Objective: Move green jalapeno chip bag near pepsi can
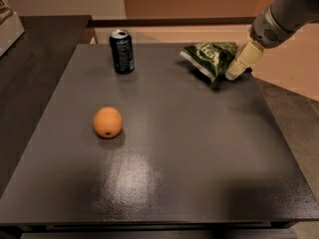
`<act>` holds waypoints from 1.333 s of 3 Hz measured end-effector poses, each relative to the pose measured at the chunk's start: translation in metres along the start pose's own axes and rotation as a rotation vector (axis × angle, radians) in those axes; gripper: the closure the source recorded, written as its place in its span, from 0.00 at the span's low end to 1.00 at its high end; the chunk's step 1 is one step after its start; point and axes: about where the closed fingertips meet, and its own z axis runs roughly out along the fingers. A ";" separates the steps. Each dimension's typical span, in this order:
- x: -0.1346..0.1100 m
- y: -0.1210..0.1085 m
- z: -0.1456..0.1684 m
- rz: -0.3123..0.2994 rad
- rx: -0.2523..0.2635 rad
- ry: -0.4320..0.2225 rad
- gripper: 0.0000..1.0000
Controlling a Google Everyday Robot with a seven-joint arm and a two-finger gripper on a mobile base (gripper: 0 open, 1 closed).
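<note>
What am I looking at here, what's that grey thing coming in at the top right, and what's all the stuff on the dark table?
This is one camera picture, looking down on a dark table from above its near edge. Where the camera is mounted is not known. The grey thing at the top right is a robot arm. At its end is the gripper, a pale clamp for picking things up. It is down at the right edge of the green jalapeno chip bag, which lies at the far right of the table. It is open and does not have hold of the bag. The pepsi can stands upright at the far left, well apart from the bag. An orange ball lies nearer, on the left. The job is to bring the bag next to the can, which is not yet done.
</note>
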 end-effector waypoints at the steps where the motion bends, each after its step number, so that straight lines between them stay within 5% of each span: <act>1: 0.007 -0.016 0.014 0.050 -0.008 -0.018 0.00; 3: 0.018 -0.029 0.039 0.034 -0.059 -0.016 0.00; 4: 0.024 -0.031 0.047 0.033 -0.078 -0.007 0.18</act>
